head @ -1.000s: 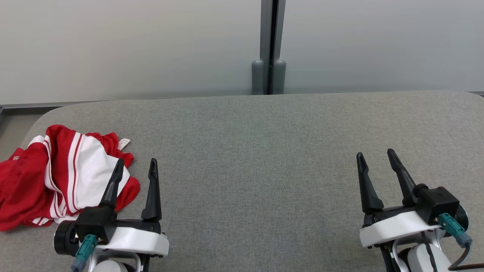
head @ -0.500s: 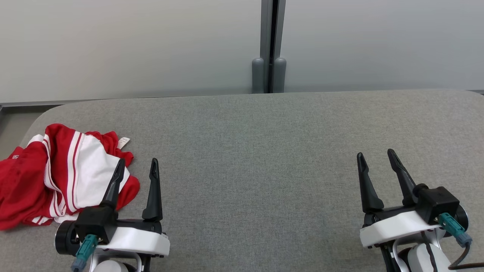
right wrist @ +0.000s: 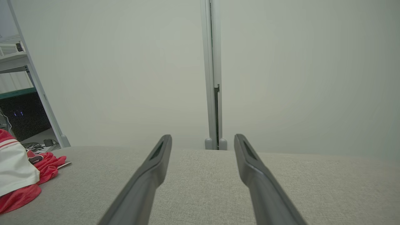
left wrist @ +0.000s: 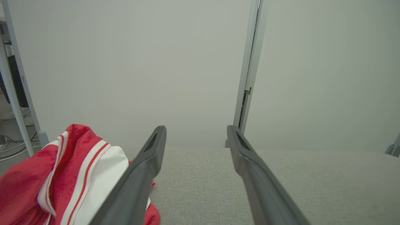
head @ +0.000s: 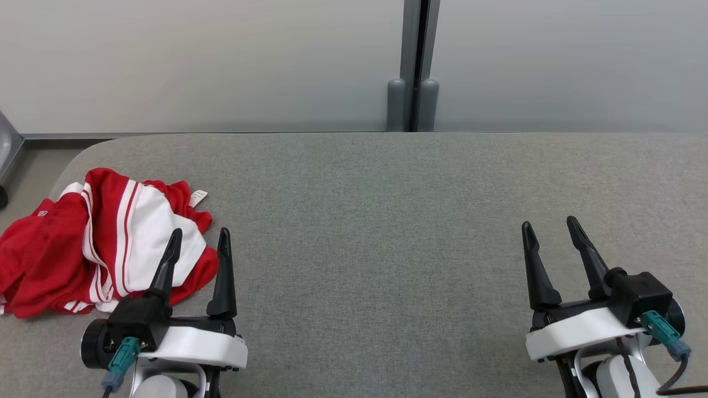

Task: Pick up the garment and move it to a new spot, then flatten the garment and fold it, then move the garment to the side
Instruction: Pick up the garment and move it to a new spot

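A crumpled red and white striped garment (head: 105, 243) lies bunched at the left end of the grey table (head: 387, 221). It also appears at the lower left in the left wrist view (left wrist: 62, 181) and at the far left in the right wrist view (right wrist: 18, 175). My left gripper (head: 200, 239) is open, hovering at the garment's right edge with its left finger over the cloth and nothing between the jaws. My right gripper (head: 548, 228) is open over bare table at the lower right, far from the garment.
A pale partition wall (head: 221, 61) with a grey vertical post (head: 412, 66) stands just behind the table. The table's rounded left corner (head: 83, 155) is close to the garment. Shelving and cables (right wrist: 18, 103) show beyond the table's left end.
The head camera has turned left, so the whole scene has shifted right in the picture. Both grippers stay open and the garment lies as before.
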Tool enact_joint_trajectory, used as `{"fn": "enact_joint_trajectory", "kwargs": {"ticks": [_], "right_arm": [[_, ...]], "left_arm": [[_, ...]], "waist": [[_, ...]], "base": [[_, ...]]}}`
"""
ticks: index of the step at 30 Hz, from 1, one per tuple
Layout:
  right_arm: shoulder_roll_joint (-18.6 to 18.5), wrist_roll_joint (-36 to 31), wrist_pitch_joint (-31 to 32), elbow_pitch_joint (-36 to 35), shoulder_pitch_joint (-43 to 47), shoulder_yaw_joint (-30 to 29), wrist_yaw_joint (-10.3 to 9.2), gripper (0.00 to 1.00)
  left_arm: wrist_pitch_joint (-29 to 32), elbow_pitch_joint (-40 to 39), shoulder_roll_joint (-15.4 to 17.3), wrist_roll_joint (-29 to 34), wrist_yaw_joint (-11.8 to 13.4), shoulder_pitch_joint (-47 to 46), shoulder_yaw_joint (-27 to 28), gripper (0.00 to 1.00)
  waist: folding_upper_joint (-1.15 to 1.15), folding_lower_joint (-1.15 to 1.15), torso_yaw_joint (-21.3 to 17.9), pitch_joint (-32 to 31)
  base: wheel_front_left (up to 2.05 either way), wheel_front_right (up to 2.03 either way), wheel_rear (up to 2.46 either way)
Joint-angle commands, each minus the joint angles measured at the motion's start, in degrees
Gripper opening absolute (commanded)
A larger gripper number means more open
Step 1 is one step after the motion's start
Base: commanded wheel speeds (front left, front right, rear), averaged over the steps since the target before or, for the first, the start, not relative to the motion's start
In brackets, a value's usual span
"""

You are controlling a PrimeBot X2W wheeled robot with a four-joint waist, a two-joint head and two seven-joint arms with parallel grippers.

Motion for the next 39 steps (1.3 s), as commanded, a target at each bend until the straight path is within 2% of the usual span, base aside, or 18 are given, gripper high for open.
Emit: {"fn": "enact_joint_trajectory", "kwargs": {"ticks": [1,8,26,29,39], "right_arm": [[-0.4,-0.2,-0.3,-0.2,-0.4,0.0,0.12,1.00],[-0.4,-0.1,-0.3,-0.1,0.4,-0.1,0.12,1.00],[-0.4,2.9,-0.3,1.3,1.8,2.7,0.12,1.00],[-0.4,3.4,-0.3,1.4,1.9,3.6,0.12,1.00],[-0.4,3.9,-0.3,2.5,-0.1,5.9,0.12,1.00]], "left_arm": [[-0.1,0.1,0.3,-0.3,0.3,-0.9,0.1,1.00],[-0.1,0.7,0.3,-1.4,0.4,-0.9,0.5,1.00],[-0.1,2.2,0.3,-1.2,0.3,2.1,2.1,1.00],[-0.1,2.4,0.3,-1.0,0.2,2.4,2.7,1.00],[-0.1,1.1,0.3,-1.7,0.4,2.7,4.3,1.00]], "waist": [[0.00,0.00,1.1,0.4],[0.00,0.00,6.3,0.6],[0.00,0.00,22.9,-2.1],[0.00,0.00,24.4,-2.5],[0.00,0.00,25.2,-1.7]], "base": [[0.00,0.00,0.00],[0.00,0.00,0.00],[0.00,0.00,0.00],[0.00,0.00,0.00],[0.00,0.00,0.00]]}}
